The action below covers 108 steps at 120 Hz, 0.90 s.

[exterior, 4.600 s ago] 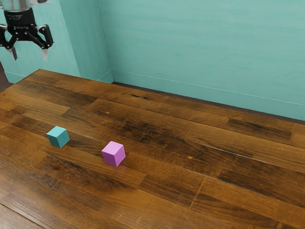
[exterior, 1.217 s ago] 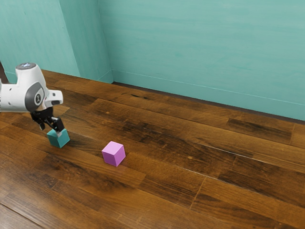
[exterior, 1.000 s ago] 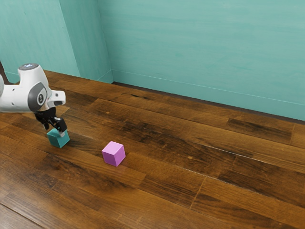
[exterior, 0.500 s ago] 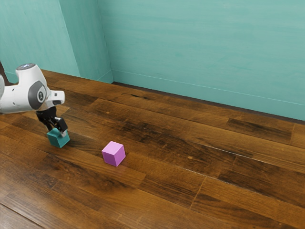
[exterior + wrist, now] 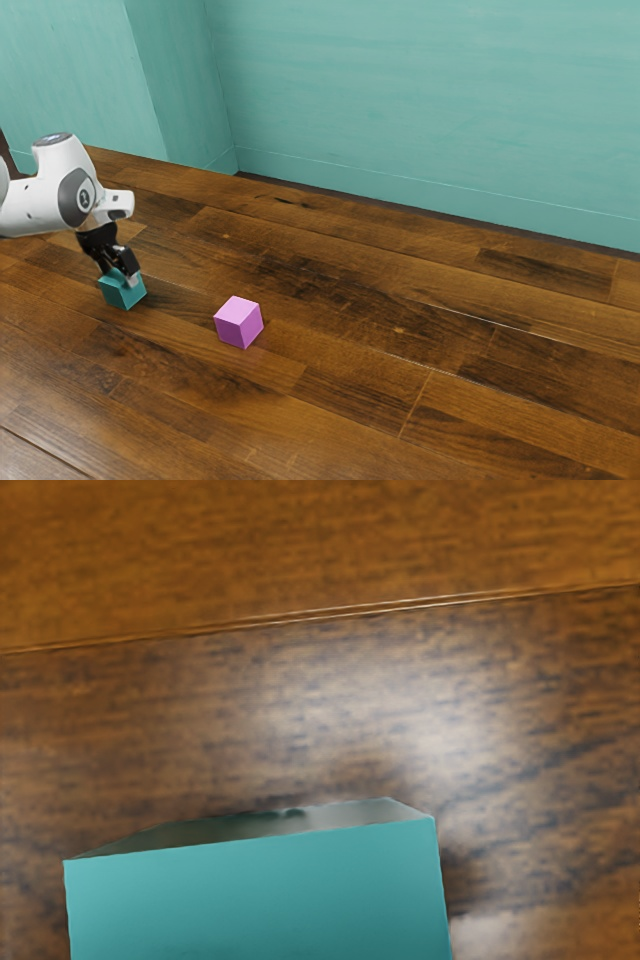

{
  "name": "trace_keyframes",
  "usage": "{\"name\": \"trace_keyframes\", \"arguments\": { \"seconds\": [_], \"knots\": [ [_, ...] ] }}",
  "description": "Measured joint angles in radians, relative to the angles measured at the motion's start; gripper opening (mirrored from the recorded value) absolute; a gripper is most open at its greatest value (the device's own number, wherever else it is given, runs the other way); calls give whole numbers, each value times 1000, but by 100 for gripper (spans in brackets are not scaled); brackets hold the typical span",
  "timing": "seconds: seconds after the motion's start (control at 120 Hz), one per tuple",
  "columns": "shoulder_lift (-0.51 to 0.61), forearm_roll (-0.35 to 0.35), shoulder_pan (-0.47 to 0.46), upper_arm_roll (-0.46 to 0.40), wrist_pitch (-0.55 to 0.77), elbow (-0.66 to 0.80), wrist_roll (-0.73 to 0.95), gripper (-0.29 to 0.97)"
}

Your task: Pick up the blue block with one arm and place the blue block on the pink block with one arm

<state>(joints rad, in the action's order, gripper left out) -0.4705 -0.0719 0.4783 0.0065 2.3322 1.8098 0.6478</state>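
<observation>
The blue block (image 5: 122,291) rests on the wooden floor at the exterior view's left. My gripper (image 5: 120,274) reaches down over its top, with the black fingers (image 5: 128,265) pressed against it from two sides, so it is shut on the block. In the wrist view the blue block (image 5: 260,890) looms large right under my hand, its top face shaded, still touching the floor. The pink block (image 5: 239,322) sits on the floor a short way toward the exterior view's right of the blue one, apart from it.
Dark wooden planks (image 5: 420,330) stretch across the whole scene. Teal walls (image 5: 420,100) run along the back, with a corner (image 5: 215,150) behind the blocks. The arm's white link (image 5: 50,200) hangs above the floor at the exterior view's left.
My hand came down from high at the upper left onto the blue block. Over the last second the fingers drew in against the block's sides; neither block has shifted.
</observation>
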Motion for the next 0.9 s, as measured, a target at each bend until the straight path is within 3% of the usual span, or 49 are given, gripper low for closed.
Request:
{"name": "trace_keyframes", "arguments": {
  "seconds": [0.9],
  "knots": [
    [-35, -1, 18, -14, -7, -31, 45, 68]
  ]
}}
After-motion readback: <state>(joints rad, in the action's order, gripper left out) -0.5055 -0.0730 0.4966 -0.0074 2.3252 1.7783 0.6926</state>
